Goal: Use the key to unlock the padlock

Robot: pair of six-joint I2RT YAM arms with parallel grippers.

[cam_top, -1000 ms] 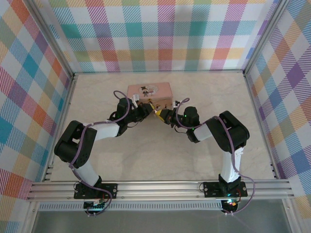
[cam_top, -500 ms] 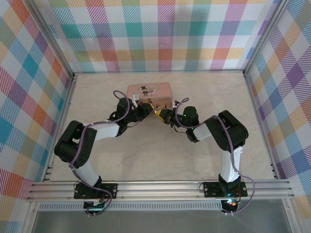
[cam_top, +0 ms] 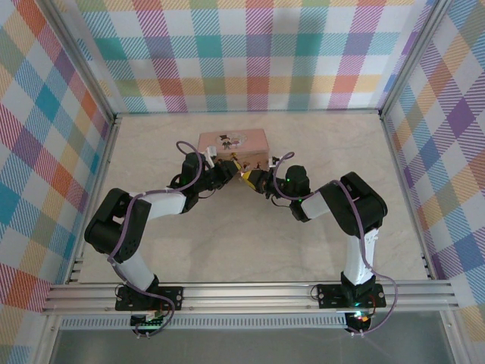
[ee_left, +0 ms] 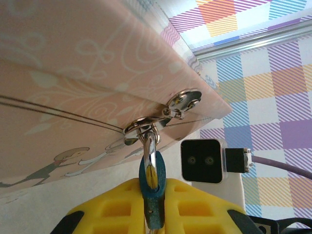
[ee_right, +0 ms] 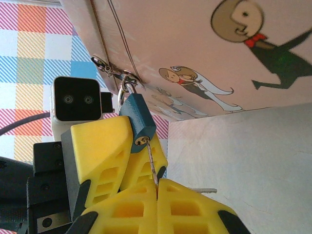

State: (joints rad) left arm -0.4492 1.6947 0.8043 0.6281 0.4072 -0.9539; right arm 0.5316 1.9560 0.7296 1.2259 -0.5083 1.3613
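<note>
The small blue-teal padlock (ee_left: 154, 204) hangs by its silver shackle (ee_left: 149, 148) from the hasp (ee_left: 146, 127) of the pink tin (ee_left: 73, 73). My left gripper (ee_left: 153, 214) is shut on the lock body, one yellow finger on each side. In the right wrist view the padlock (ee_right: 139, 122) points its keyhole at me. The thin key (ee_right: 151, 161) has its tip in that keyhole, and my right gripper (ee_right: 157, 183) is shut on its other end. From above, both grippers meet at the middle of the tin's front: left gripper (cam_top: 231, 168), right gripper (cam_top: 254, 179).
The pink tin (cam_top: 233, 142) with its cartoon couple stands at mid-table, just beyond the grippers. A second silver key blade (ee_right: 205, 190) sticks out sideways behind my right fingers. Pale tabletop (cam_top: 227, 243) lies open toward the near edge, with checked walls around it.
Almost nothing differs. My right gripper has edged very slightly toward the padlock and the tin. The left arm has held still.
</note>
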